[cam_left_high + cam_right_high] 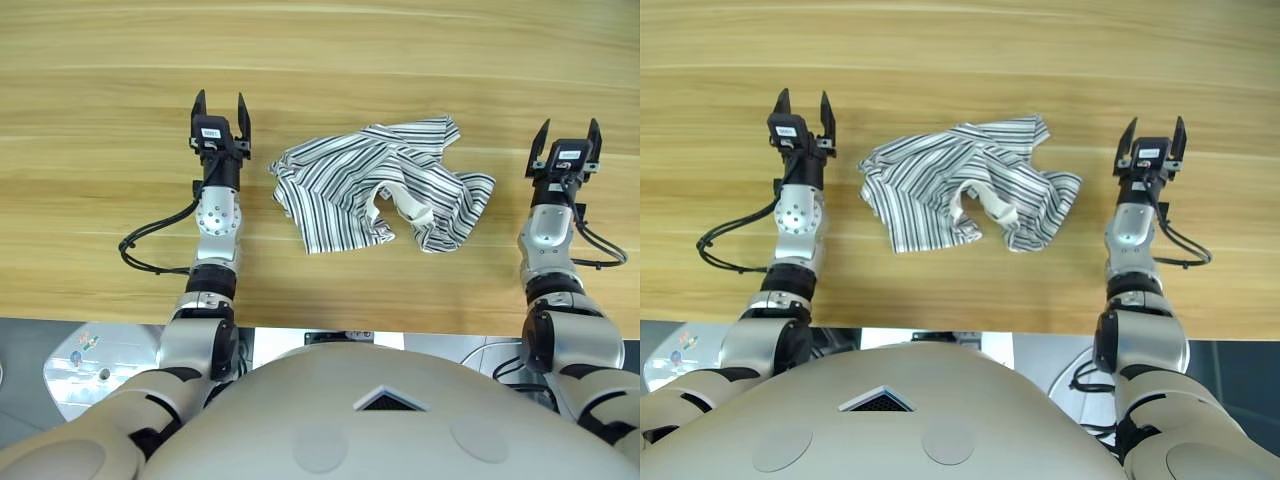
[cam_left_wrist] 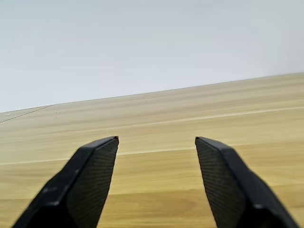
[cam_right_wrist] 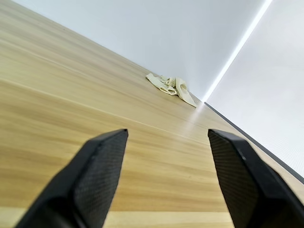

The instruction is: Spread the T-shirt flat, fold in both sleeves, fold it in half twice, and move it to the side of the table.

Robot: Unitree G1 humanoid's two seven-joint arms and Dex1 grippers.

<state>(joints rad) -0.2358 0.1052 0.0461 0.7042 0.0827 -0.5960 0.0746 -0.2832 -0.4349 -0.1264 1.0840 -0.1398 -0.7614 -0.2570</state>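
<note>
A black-and-white striped T-shirt (image 1: 375,180) lies crumpled in a heap on the wooden table (image 1: 320,60), its cream collar band turned up near the middle. My left gripper (image 1: 221,108) hovers over the table to the shirt's left, open, with nothing between its fingers. To the shirt's right my right gripper (image 1: 568,135) also stands open and holds nothing. Neither one touches the cloth. In the left wrist view the two dark fingertips (image 2: 95,175) are spread wide over bare wood, and the right wrist view shows the same for its fingertips (image 3: 102,175).
A small cream cloth (image 3: 172,86) lies far off on the table near the wall in the right wrist view. The table's near edge (image 1: 320,322) runs just in front of my body. Bare wood stretches beyond and beside the shirt.
</note>
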